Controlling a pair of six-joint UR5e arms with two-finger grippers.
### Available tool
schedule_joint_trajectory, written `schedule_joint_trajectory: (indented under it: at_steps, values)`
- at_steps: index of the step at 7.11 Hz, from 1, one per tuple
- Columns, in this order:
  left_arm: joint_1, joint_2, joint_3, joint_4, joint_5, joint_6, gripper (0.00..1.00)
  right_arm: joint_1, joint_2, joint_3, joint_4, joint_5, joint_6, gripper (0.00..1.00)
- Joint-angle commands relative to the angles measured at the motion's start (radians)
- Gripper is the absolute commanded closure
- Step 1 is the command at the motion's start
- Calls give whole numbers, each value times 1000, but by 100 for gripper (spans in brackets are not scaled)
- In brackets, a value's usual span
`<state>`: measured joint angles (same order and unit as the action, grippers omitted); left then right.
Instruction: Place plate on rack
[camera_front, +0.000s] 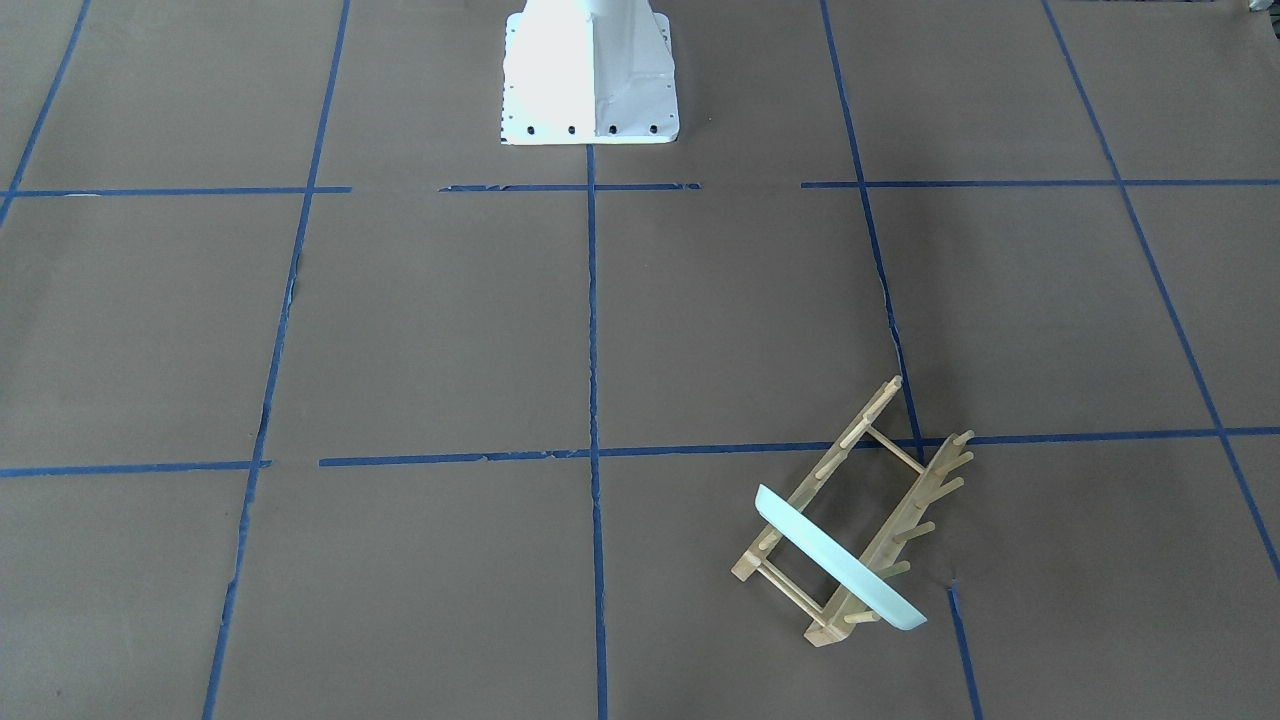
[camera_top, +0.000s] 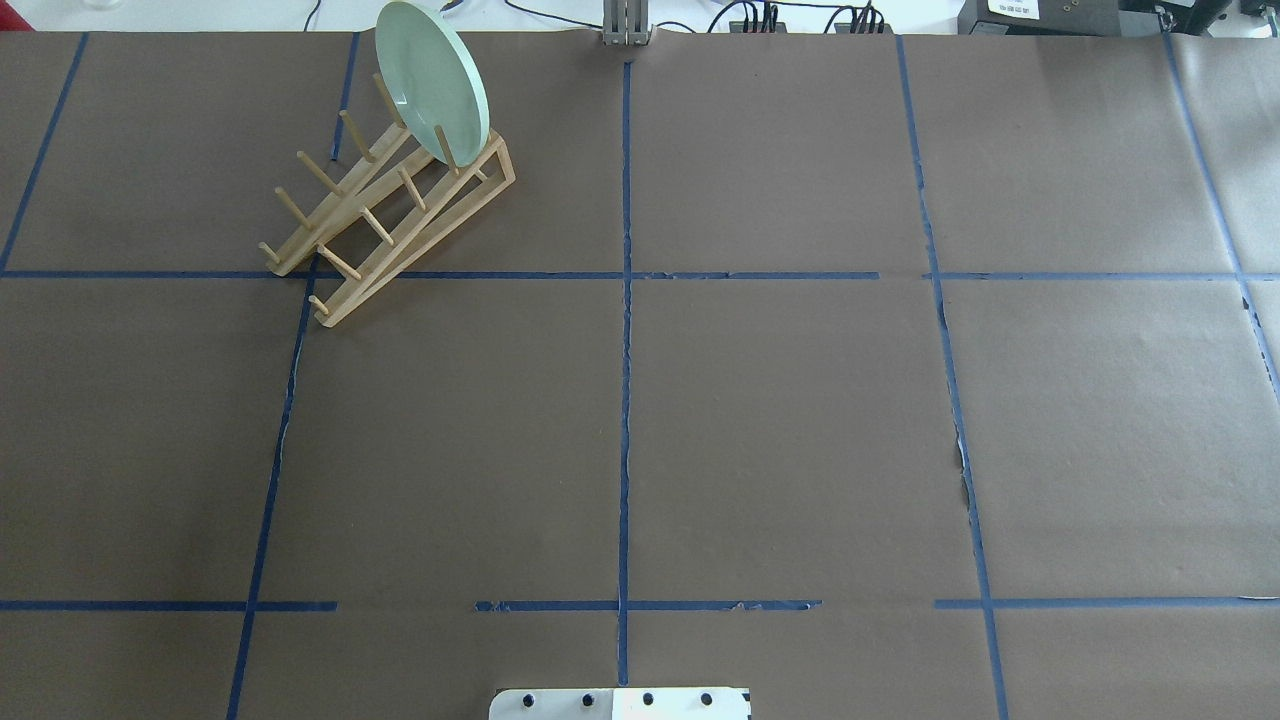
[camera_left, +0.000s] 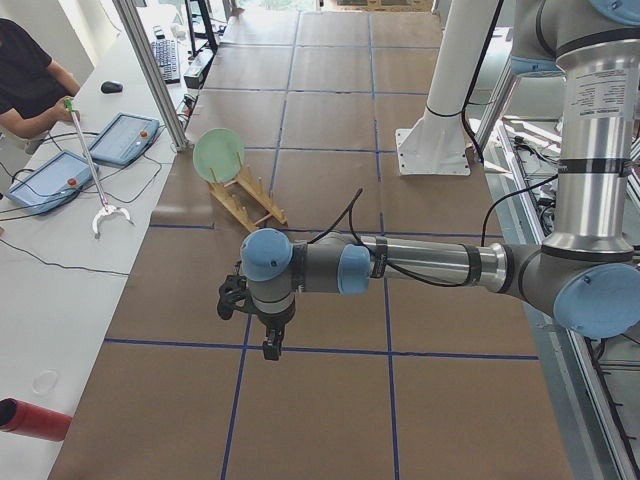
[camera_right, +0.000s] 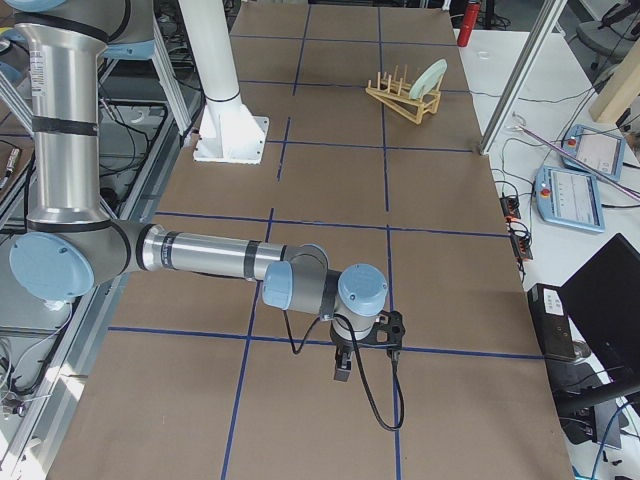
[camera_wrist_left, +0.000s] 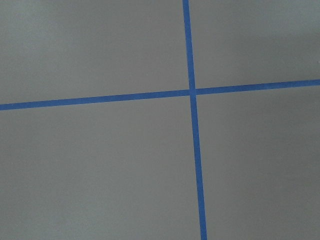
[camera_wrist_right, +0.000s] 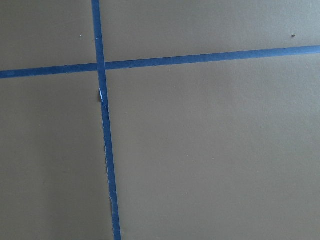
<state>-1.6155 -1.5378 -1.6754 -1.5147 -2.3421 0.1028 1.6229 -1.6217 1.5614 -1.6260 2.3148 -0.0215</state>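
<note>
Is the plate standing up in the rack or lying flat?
Standing up. The plate sits on edge between pegs at one end of the rack, leaning slightly.

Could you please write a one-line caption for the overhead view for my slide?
Mint-green plate standing on edge at the far end of a wooden rack on a brown table.
</note>
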Motion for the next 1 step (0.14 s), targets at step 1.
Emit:
schedule_joint_trajectory:
  at_steps: [1]
  values:
    - [-1, -4, 0, -1, 1, 0, 0, 0, 0, 0, 0, 0, 0, 0]
